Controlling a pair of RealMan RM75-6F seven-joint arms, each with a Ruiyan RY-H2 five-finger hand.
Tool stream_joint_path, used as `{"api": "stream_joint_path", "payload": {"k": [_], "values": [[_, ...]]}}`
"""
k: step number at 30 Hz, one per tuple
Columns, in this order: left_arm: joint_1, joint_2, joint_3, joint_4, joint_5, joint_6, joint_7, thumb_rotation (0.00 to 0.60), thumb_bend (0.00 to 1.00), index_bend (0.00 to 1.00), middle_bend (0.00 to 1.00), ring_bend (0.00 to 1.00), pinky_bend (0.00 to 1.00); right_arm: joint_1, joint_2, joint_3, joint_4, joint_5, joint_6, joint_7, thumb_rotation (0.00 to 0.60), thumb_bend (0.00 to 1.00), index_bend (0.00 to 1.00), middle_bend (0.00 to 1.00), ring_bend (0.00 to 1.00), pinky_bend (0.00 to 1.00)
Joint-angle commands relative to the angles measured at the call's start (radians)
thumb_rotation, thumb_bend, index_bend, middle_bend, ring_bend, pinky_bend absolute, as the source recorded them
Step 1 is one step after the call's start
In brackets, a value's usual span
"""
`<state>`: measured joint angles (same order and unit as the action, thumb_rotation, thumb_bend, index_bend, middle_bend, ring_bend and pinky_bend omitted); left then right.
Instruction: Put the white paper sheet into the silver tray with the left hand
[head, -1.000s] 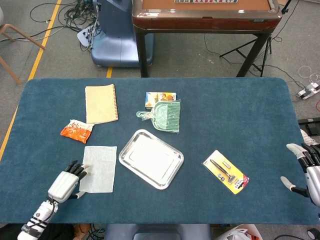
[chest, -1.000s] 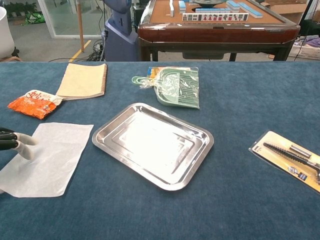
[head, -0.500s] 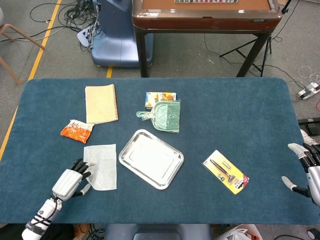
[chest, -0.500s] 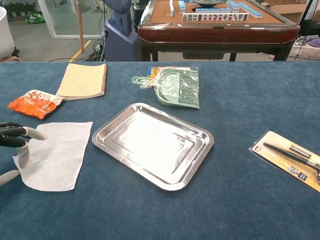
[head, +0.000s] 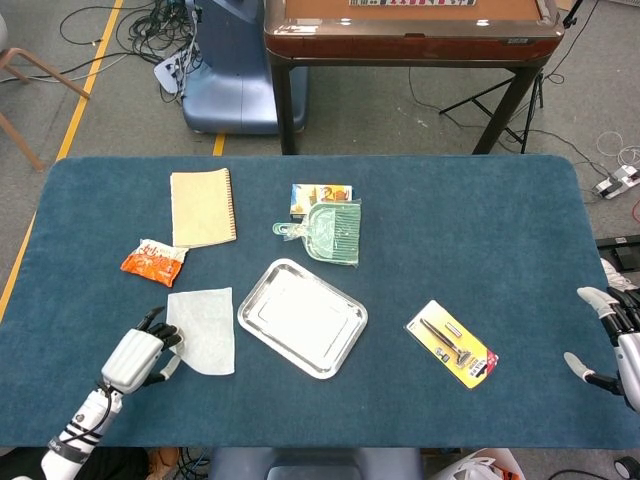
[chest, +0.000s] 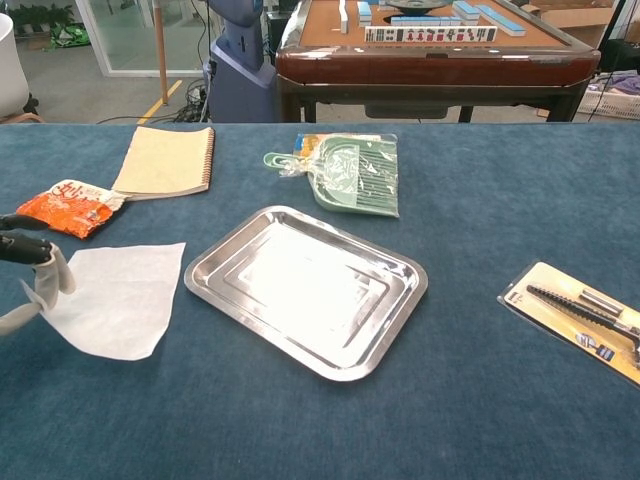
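Left hand: the left hand sits at the near-left of the worktop, its fingers closed on the near-left corner of the white paper sheet; in the chest view only the fingertips show at the frame's left edge, pinching the sheet's raised edge.
White paper sheet: lies mostly flat on the worktop just left of the silver tray, close to it but apart; the chest view shows its held left edge lifted off the cloth, which the head view does not make plain.
Silver tray: rests near the middle of the worktop, turned at an angle, nothing inside it in either view.
Right hand: the right hand shows only in the head view, at the far right edge off the worktop's corner, fingers spread and holding nothing; the chest view does not reach it.
Surroundings, far side: a tan spiral notebook, an orange snack packet just beside its near corner, and a green dustpan overlapping a small printed box.
Surroundings, right: a yellow carded razor pack lies well apart from the tray.
Between sheet and tray: only bare blue cloth.
Background: a brown table, whose top carries tiles seen in both views.
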<state>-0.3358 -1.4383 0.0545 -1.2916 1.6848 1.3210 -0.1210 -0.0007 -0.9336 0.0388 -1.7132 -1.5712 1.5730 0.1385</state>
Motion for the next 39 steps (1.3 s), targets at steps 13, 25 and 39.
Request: {"api": "stream_joint_path", "payload": {"k": [13, 25, 39], "values": [[-0.134, 0.037, -0.178, -0.237, -0.024, 0.029, -0.027, 0.600, 0.49, 0.62, 0.40, 0.35, 0.07, -0.004, -0.004, -0.002, 0.003, -0.006, 0.006, 0.003, 0.600, 0.19, 0.16, 0.17, 0.10, 0.11], [-0.217, -0.075, -0.226, -0.355, -0.068, -0.024, 0.161, 0.600, 0.52, 0.61, 0.40, 0.35, 0.07, -0.011, -0.008, -0.004, 0.017, -0.001, 0.009, 0.017, 0.600, 0.19, 0.16, 0.17, 0.10, 0.11], [-0.237, -0.188, -0.169, -0.420, -0.156, -0.125, 0.429, 0.600, 0.51, 0.58, 0.40, 0.34, 0.07, -0.009, -0.011, -0.003, 0.030, 0.006, 0.000, 0.030, 0.600, 0.19, 0.16, 0.17, 0.10, 0.11]]}}
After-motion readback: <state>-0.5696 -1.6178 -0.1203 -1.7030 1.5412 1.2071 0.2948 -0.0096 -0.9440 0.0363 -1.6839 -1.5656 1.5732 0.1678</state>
